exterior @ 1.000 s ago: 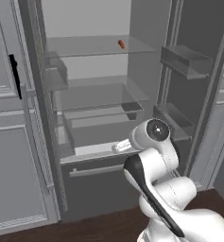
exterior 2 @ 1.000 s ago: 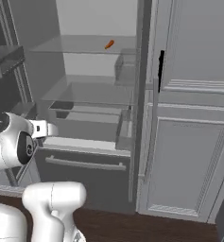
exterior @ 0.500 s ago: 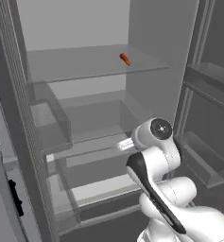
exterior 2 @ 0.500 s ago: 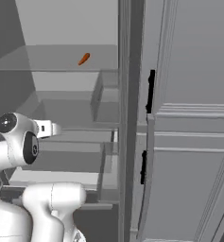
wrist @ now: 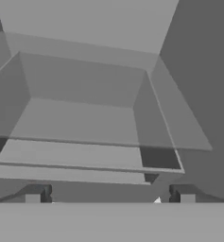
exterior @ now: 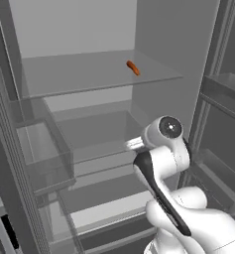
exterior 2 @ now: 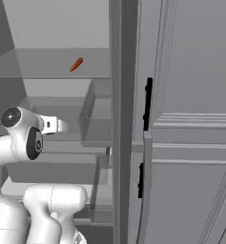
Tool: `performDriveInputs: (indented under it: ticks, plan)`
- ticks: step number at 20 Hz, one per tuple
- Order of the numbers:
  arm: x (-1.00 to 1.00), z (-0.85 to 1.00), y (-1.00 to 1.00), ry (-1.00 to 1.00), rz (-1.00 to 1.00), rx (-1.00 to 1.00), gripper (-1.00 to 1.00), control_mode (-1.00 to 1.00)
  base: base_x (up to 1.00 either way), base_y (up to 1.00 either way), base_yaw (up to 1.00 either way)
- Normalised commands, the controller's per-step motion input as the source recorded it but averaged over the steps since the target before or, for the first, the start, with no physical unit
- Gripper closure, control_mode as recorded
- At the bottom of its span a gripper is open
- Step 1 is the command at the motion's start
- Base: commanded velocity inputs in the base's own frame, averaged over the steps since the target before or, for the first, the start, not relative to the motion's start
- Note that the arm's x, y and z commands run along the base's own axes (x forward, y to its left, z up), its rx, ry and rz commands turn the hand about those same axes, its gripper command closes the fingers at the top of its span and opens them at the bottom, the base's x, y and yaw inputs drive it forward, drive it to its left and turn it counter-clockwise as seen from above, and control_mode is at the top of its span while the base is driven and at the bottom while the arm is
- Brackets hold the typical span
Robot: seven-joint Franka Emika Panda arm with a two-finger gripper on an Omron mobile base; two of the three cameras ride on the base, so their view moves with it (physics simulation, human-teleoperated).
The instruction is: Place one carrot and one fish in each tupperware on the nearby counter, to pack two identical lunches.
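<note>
Tool (wrist: 109, 197) nearest, fingertips (wrist: 36, 193) set wide apart, nothing between them, pointed into open fridge. Just beyond: clear drawer (wrist: 85, 137) and lower glass shelves (exterior: 96, 144). Farther up and back, a lone orange carrot (exterior: 133, 67) lies on upper glass shelf (exterior: 89, 74), near right wall. Cabinet door with black handle (exterior 2: 148, 105) stands to the right.

carrot (exterior: 133, 67) tiny, claw (wrist: 109, 194) fingertips edge-cropped
</note>
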Motion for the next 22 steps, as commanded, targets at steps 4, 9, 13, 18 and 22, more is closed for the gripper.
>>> performDriveInputs:
  ticks: [4,9,13,18,22]
  plan:
    - [-0.22,1.0,-0.31,-0.14,-0.13,0.02,-1.0,-1.0,0.0,0.0,0.0]
    - [-0.3,1.0,-0.36,-0.14,-0.13,0.01,-1.0,-1.0,0.0,0.0,0.0]
    - [-0.06,1.0,-0.03,-0.05,-0.1,0.0,-1.0,-1.0,0.0,0.0,0.0]
    - [0.31,1.0,0.13,0.23,0.0,0.03,-1.0,-1.0,0.0,0.0,0.0]
    - [0.19,0.31,-0.06,0.07,0.06,0.06,-1.0,-1.0,0.0,0.0,0.0]
